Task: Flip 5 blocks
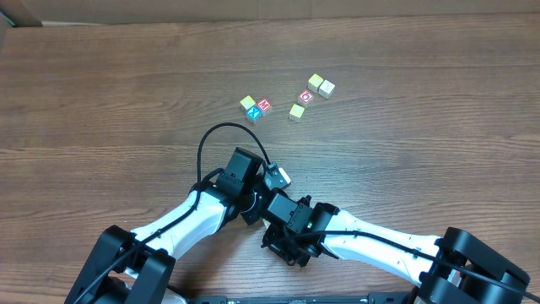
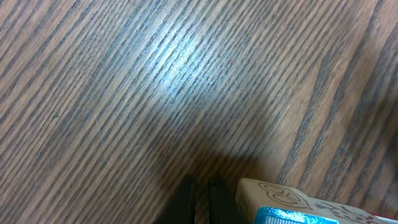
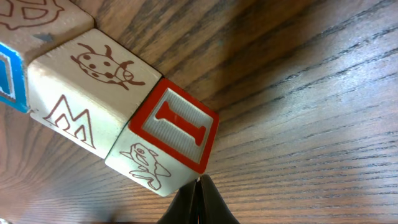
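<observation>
Several small blocks lie on the far part of the table: a blue X block (image 1: 255,114), a red M block (image 1: 265,105), a red O block (image 1: 306,96) and pale yellow-green ones (image 1: 296,111). Both arms are folded together at the near edge, well short of them. My left gripper (image 2: 199,190) is shut and empty, just left of a pale block with a blue face (image 2: 280,194). My right gripper (image 3: 199,182) is shut with its tips at the lower corner of a red I block (image 3: 174,127). That block stands in a row with a ladybug block (image 3: 93,87).
A black cable (image 1: 207,139) loops up from the left arm's wrist. A small white piece (image 1: 282,176) shows between the two wrists. A pale strip (image 1: 270,7) runs along the brown wooden table's (image 1: 439,152) far edge.
</observation>
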